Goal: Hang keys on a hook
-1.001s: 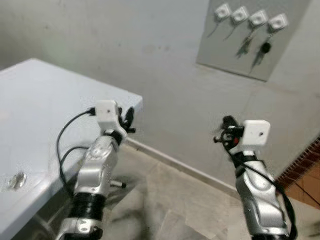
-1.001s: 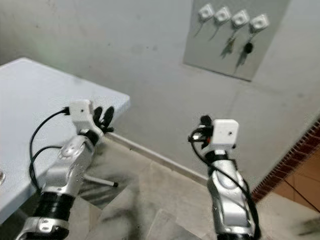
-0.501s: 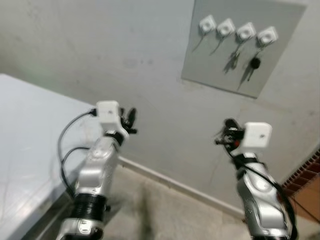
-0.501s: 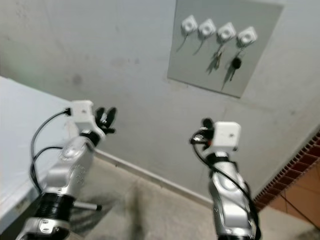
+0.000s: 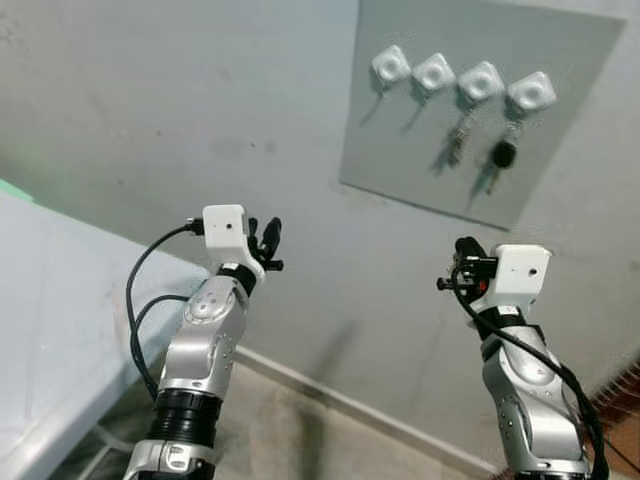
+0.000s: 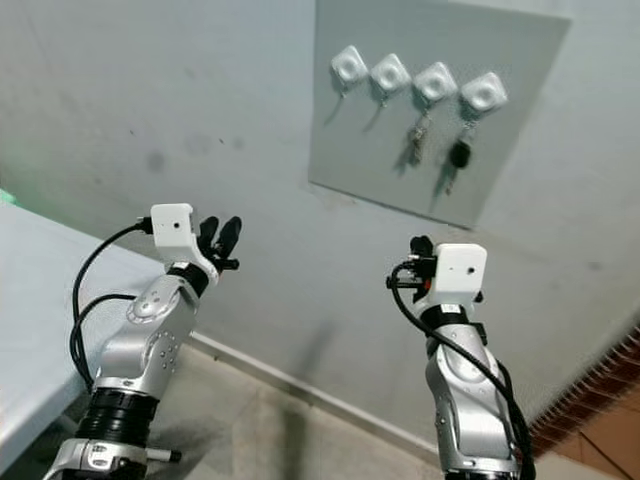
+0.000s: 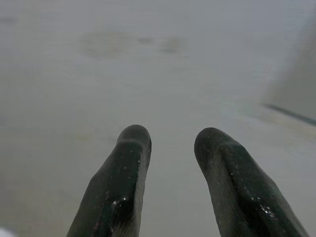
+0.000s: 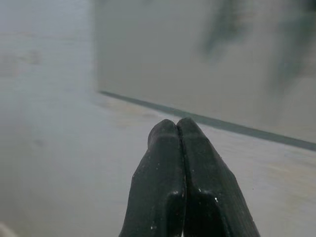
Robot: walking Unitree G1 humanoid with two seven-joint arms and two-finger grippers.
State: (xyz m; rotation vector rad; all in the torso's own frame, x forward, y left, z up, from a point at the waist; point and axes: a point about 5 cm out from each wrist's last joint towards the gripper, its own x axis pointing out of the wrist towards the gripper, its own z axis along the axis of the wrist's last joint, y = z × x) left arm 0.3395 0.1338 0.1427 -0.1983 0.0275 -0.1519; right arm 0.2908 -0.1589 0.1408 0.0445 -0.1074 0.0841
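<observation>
Closer now — hook panel (image 5: 480, 110) above table (image 5: 60, 330).

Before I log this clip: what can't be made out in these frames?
- Whether the right end effector pinches anything: its fingers are pressed together, no key visible.
- The hooks' shape under the white mounts: too small.
- The hanging keys in the right wrist view: blurred smears.
- The table: cut off by the left edge.

We see a panel (image 5: 480, 100) on the wall, upper right of frame, with four hooks (image 5: 462, 80) in a row along its top. Keys (image 5: 497, 160) hang from the two rightmost hooks. Bench (image 5: 50, 300) sits lower left. Left hand (image 5: 266, 240) left of centre, right hand (image 5: 462, 262) lower right, below the panel.
</observation>
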